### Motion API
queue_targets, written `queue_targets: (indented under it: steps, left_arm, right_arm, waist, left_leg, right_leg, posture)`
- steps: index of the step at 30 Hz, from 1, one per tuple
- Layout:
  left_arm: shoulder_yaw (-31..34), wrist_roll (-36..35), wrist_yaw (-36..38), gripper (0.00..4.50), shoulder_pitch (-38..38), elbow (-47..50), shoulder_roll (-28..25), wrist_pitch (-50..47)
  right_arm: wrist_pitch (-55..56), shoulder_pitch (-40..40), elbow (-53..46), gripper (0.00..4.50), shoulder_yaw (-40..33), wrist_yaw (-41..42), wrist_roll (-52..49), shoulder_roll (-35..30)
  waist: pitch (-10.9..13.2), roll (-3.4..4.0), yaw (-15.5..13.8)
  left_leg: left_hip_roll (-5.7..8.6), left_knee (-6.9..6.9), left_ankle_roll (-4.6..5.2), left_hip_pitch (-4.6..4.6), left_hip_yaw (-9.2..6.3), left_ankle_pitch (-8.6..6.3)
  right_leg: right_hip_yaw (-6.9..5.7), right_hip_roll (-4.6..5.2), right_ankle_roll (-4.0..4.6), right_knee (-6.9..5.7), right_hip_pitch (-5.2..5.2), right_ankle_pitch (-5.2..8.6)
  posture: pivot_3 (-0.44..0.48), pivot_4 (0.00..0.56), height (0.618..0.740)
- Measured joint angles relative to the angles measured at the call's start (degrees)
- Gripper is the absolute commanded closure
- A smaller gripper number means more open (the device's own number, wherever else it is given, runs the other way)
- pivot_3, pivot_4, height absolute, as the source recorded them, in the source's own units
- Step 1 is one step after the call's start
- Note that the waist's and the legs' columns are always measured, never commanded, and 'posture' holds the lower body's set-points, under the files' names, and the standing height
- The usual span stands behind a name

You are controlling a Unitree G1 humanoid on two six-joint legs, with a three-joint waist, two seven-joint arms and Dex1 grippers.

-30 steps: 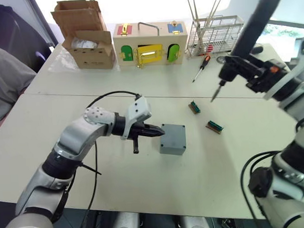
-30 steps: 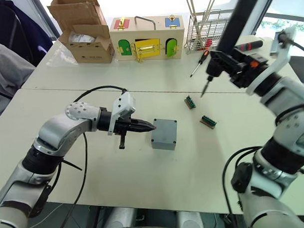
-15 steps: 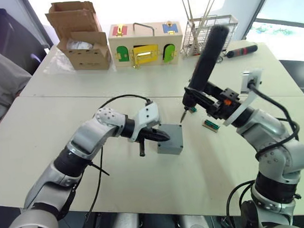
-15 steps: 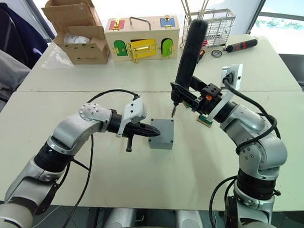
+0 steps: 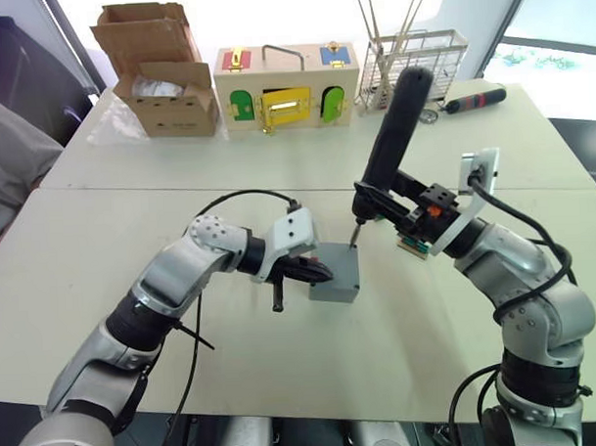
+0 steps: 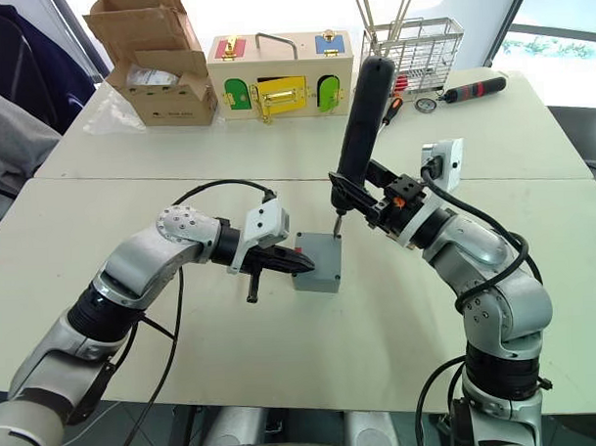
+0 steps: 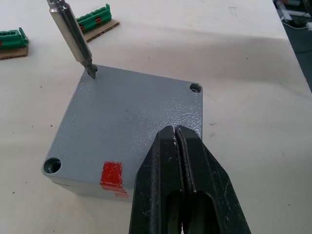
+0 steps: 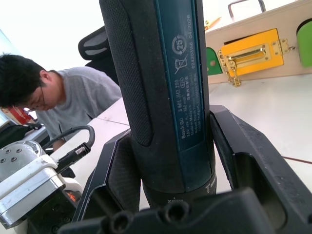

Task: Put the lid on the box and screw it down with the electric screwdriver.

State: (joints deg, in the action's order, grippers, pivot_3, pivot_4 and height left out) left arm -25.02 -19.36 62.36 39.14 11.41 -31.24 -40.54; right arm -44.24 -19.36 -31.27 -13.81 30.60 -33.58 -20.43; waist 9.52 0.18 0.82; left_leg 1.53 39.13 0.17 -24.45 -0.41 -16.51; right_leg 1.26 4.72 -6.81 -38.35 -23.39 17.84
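The grey box stands in the middle of the table with the lid lying flush on top, corner holes showing, and a red mark on one side. My left gripper is shut, its tips reaching over the lid's top from the left. My right gripper is shut on the electric screwdriver, a thick black cylinder held nearly upright. Its metal bit comes down just beside the lid's far corner hole.
Along the table's far side are a cardboard box, a wooden box with coloured doors and a wire rack; a red-and-black tool lies to the right. Green connector pieces lie right of the box. A person sits at the left.
My right arm has swung the screwdriver in from the right and lowered it, so the bit now stands just beside the lid's corner hole. The left gripper has stayed at the box.
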Motion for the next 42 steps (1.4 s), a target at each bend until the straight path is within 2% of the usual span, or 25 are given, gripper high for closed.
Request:
queue_targets:
  steps: [14, 26, 32, 35, 42]
  left_arm:
    - [0.1, 0.0, -0.4, 4.5, -0.2, 0.1, 0.1, -0.1]
    - [0.0, 0.3, -1.2, 4.5, -0.2, -0.1, 0.1, -0.2]
    - [0.1, 0.4, -1.2, 4.5, -1.2, -1.4, 0.7, 0.3]
    - [-0.1, 0.5, -1.1, 4.5, -1.7, -2.0, 0.9, 1.0]
    - [0.0, 0.5, -0.9, 4.5, -2.5, -3.5, 1.5, 2.1]
  right_arm:
    - [2.7, 0.8, 2.1, 2.58, 0.6, -1.0, -1.0, -2.3]
    - [10.8, 4.7, 0.6, 2.58, 6.3, -1.1, 2.0, -2.6]
    - [12.7, 6.1, -0.1, 2.58, 8.5, -1.8, 4.0, -2.5]
    - [13.6, 7.0, -0.1, 2.58, 9.3, -2.0, 4.8, -2.7]
    - [14.2, 7.7, -0.2, 2.58, 10.3, -2.0, 5.3, -3.3]
  waist:
    - [0.0, 0.0, 0.0]
    - [-0.1, -0.06, 0.0]
    - [-0.6, -0.25, 0.0]
    - [-0.7, -0.26, 0.0]
    - [-1.4, -0.47, 0.0]
  left_leg:
    - [0.0, 0.01, 0.0, 0.01, 0.0, 0.0]
    - [-0.02, 0.0, 0.0, 0.11, -0.01, 0.0]
    - [-0.03, -0.1, 0.06, 0.51, -0.03, -0.04]
    - [-0.04, -0.24, 0.24, 1.07, -0.03, -0.15]
    - [-0.05, -0.25, 0.36, 1.13, -0.07, -0.22]
  right_leg:
    - [0.0, 0.0, 0.0, 0.0, 0.02, 0.0]
    - [0.0, -0.02, 0.0, 0.0, 0.11, 0.0]
    - [-0.01, -0.04, 0.01, 0.18, 0.5, 0.01]
    - [-0.01, -0.05, 0.02, 0.28, 1.06, 0.02]
    - [-0.01, -0.07, 0.02, 0.28, 1.1, 0.02]
  posture:
    - [0.0, 0.15, 0.74]
    - [0.0, 0.15, 0.74]
    - [0.0, 0.15, 0.74]
    - [0.0, 0.15, 0.74]
    - [0.0, 0.15, 0.74]
